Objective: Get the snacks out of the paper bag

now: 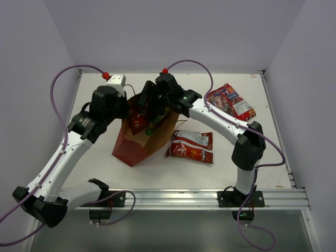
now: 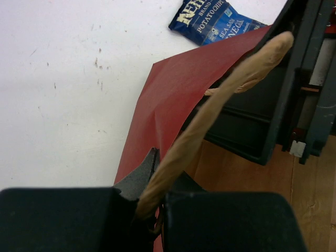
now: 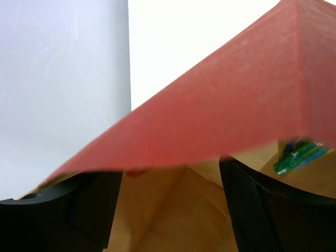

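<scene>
Jaws on your left gripper (image 2: 157, 202) are pressed together, pinching the tan cord handle (image 2: 210, 113) of the paper bag (image 1: 137, 144). Jaws on your right gripper (image 3: 170, 210) are spread wide just inside the bag's mouth. Only brown paper shows between them, and they hold nothing.

Your paper bag sits in the middle of the table (image 1: 252, 163), between your two grippers. Its bottom is on the table nearer to you, and its open mouth faces up. Its long way runs from the table up to the mouth. You can't tell how much it leans.

A bit of a green packet (image 3: 299, 155) peeks out inside the bag, beside one right finger. Something red also shows in the mouth from above.

Your left arm (image 1: 65, 152) starts at the near left corner and reaches up and to the right. Its wrist bends over the bag's left rim. Your right arm (image 1: 223, 123) stands up from the near right, bends at the elbow, and reaches left. Its wrist tips down into the mouth.

One red-and-silver chip bag (image 1: 191, 146) lies flat just beside the bag's right side. A red multicolour packet (image 1: 231, 101) lies well apart, toward the far right. Your left wrist view shows a blue packet (image 2: 212, 21) on the table just past the bag's edge.
</scene>
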Available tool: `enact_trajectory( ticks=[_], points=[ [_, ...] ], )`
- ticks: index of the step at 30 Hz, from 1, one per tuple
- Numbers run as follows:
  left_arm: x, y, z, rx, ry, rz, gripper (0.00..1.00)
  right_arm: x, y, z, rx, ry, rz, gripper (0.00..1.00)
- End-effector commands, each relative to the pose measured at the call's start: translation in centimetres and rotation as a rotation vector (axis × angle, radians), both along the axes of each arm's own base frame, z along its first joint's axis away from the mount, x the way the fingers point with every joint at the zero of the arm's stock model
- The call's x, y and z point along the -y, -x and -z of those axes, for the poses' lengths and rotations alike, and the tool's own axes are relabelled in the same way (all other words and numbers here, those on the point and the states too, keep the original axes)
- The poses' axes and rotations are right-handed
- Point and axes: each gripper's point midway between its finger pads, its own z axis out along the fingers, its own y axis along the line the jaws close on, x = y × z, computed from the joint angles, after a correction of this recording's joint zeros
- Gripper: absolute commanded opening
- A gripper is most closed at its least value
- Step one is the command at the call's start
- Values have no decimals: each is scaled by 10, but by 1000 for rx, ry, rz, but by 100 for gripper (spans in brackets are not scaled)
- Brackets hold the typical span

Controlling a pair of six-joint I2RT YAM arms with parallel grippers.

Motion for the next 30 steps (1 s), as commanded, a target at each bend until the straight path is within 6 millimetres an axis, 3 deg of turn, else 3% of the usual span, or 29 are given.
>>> enact_trajectory(
  ticks=[1, 10, 18, 22, 25, 30],
  points=[
    [9, -5, -39, 116, 101, 13, 0, -10, -12, -6, 5, -51, 63, 76],
    [9, -4, -35, 106, 104, 11, 0, -17, -24, 10, -17, -51, 113, 66],
    [10, -3, -34, 101, 113, 6, 0, -13, -21, 11, -9, -53, 118, 20],
    [7, -4, -31, 99, 104, -6, 0, -7, -17, -3, 20, -66, 114, 3],
    [5, -4, -26, 92, 94, -16, 0, -2, -12, -19, 53, -75, 101, 1],
    [-2, -7, -22, 85, 66, -54, 0, 13, 5, -63, 135, -119, 61, 0]
  ],
)
